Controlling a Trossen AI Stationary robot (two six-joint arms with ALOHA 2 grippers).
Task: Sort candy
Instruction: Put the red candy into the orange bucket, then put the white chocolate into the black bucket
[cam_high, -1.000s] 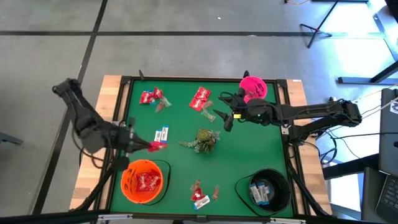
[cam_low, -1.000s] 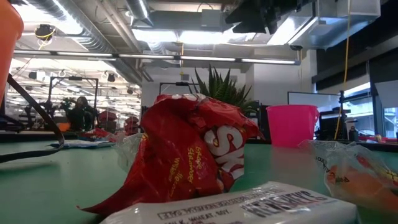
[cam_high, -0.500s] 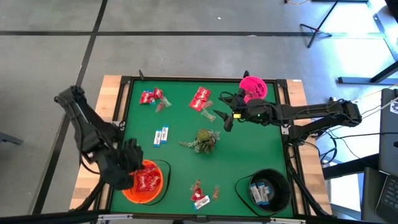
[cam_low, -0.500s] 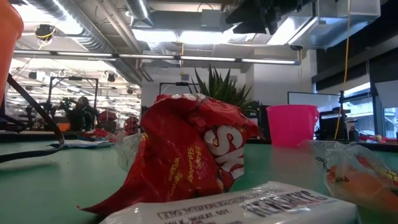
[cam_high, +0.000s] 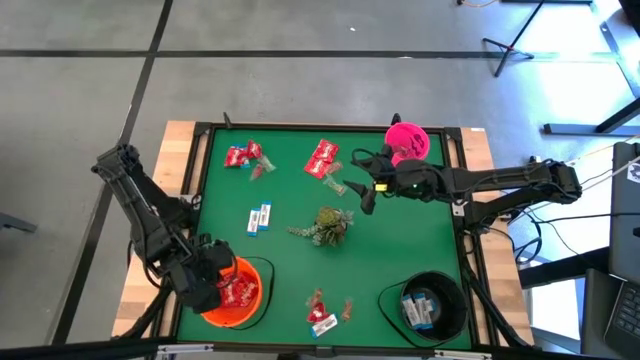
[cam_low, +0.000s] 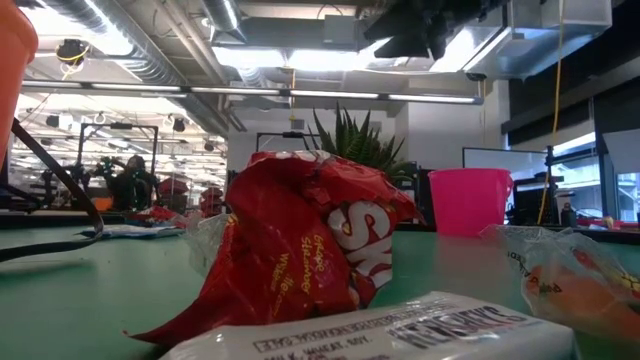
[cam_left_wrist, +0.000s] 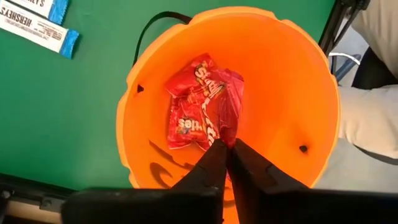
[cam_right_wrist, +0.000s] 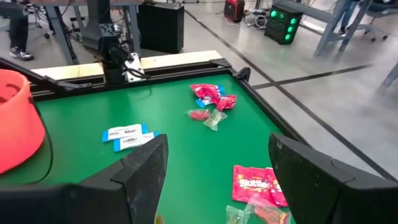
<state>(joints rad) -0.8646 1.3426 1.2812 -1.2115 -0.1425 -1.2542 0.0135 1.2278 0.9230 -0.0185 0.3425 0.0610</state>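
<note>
Tabletop (cam_high: 400, 250): green, grey concrete floor around it.
Candy (cam_high: 323, 158): scattered; red packets in orange bowl (cam_high: 258, 281).
Left tool (cam_left_wrist: 226, 149): closed, pinching a red packet (cam_left_wrist: 229, 107) over the bowl.
Right tool (cam_high: 362, 186): open, near pink bucket (cam_high: 407, 140).
Black bowl: white-blue packets inside.

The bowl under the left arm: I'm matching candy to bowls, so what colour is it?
Orange bowl, clearest in the left wrist view.

Your left hand (cam_high: 222, 283) hangs over the orange bowl (cam_high: 250, 300); red and white-blue candy (cam_high: 259, 218) dots your green tabletop (cam_high: 400, 240).
</note>
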